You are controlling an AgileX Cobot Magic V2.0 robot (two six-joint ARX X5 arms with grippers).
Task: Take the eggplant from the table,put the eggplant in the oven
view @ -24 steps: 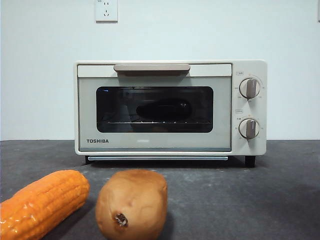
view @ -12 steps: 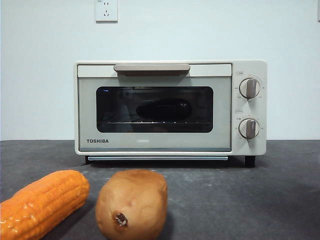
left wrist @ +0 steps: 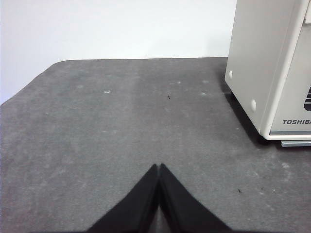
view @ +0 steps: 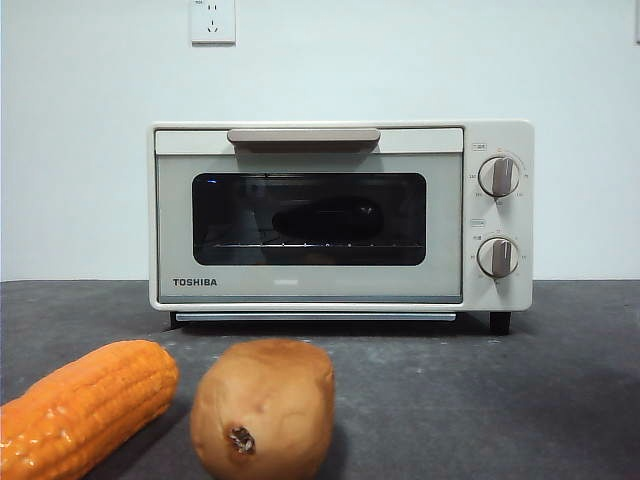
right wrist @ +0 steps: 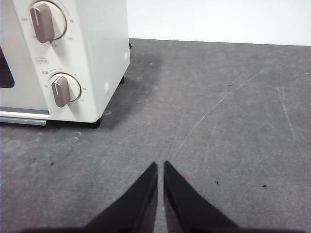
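The cream-white oven [view: 340, 215] stands at the back of the dark grey table [view: 480, 400] with its door closed. Through the dark glass I make out the eggplant [view: 327, 218], a dark oblong shape lying on the rack inside. My left gripper [left wrist: 159, 167] is shut and hovers over bare table to the left of the oven [left wrist: 272, 68], holding nothing. On the other side, my right gripper [right wrist: 160, 165] is also shut and empty, over the table beside the oven's knob side [right wrist: 63, 63]. Neither arm appears in the front view.
An orange corn cob [view: 85, 405] lies at the near left and a brown potato [view: 263, 408] stands beside it near the front edge. A wall socket [view: 212, 20] is on the white wall behind the oven.
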